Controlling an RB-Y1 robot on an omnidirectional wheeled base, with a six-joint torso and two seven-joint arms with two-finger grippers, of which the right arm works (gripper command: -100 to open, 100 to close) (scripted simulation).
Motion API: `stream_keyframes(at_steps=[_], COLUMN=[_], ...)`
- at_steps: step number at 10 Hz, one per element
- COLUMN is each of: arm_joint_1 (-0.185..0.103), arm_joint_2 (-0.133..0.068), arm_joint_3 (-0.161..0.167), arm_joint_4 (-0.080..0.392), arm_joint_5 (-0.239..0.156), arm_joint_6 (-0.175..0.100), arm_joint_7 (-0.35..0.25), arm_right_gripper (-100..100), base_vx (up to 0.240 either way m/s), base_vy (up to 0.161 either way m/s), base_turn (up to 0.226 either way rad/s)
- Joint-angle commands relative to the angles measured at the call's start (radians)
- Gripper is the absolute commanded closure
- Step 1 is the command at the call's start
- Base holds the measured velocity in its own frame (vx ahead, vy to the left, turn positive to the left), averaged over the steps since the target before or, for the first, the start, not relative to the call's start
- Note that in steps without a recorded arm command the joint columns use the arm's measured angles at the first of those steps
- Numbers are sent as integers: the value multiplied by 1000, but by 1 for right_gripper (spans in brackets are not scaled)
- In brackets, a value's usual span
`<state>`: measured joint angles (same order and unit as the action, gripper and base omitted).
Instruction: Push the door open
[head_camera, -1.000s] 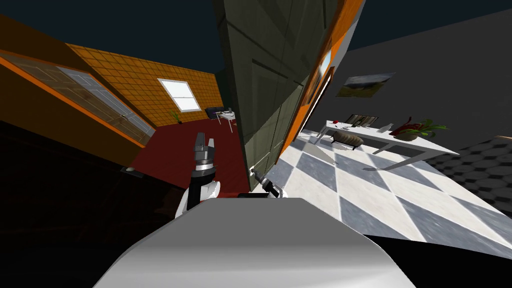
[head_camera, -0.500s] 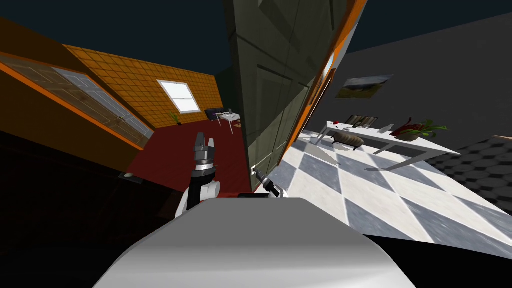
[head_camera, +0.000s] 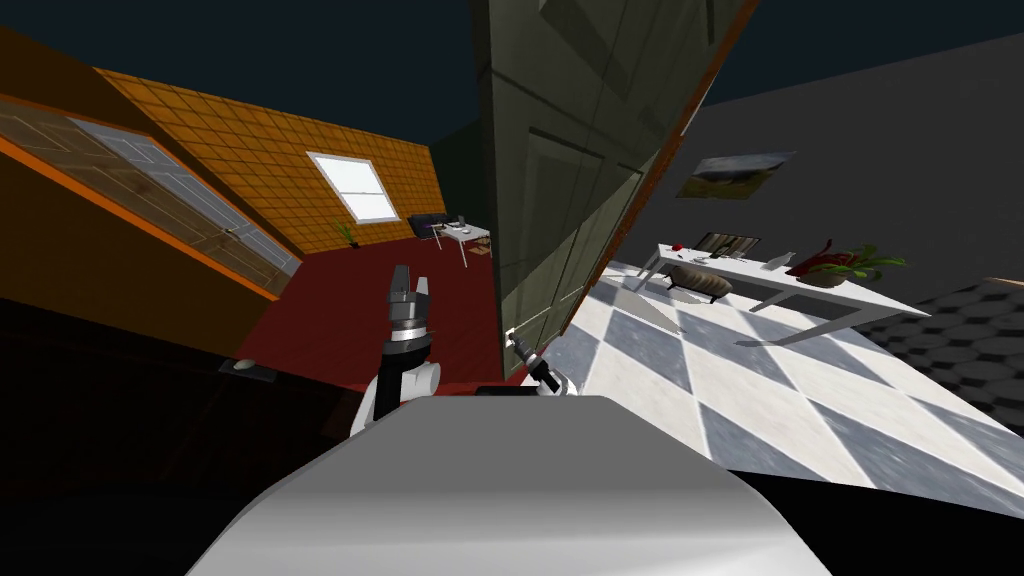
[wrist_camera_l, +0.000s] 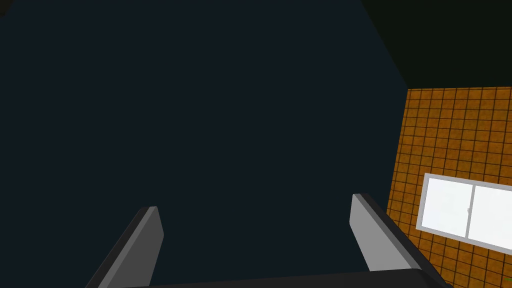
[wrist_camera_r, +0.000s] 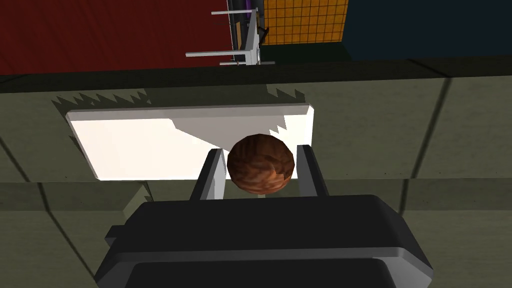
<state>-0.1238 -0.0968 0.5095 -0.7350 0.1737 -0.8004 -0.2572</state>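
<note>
Dark red floor (head_camera: 330, 320) and orange tiled wall (head_camera: 270, 160) with bright window (head_camera: 355, 188) to the left, grey-and-white chequered floor (head_camera: 760, 380) with long white bench (head_camera: 880, 300) to the right, parted by the tall dark olive panelled door (head_camera: 560, 200), standing partly open. Right jaws drawn narrow on the round mottled brown knob (wrist_camera_r: 260, 163), pressing both its sides, before the white rectangular plate (wrist_camera_r: 150, 145) on the door's face. Left jaws wide apart, holding nothing, raised over the red floor left of the door.
</note>
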Motion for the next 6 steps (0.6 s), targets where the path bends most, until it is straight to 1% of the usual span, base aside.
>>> stream_keyframes(at_steps=[1, 3, 6], arm_joint_1=[-16, -18, -20], arm_joint_2=[3, 7, 13], arm_joint_3=[-36, -56, -87], arm_joint_4=[27, 33, 41], arm_joint_5=[-14, -22, -34], arm_joint_6=[-13, -11, -8], arm_joint_7=[18, 29, 47], arm_right_gripper=[100, 100, 100], base_vx=[85, 93, 92], base_vy=[90, 123, 98], base_turn=[-33, -36, -31])
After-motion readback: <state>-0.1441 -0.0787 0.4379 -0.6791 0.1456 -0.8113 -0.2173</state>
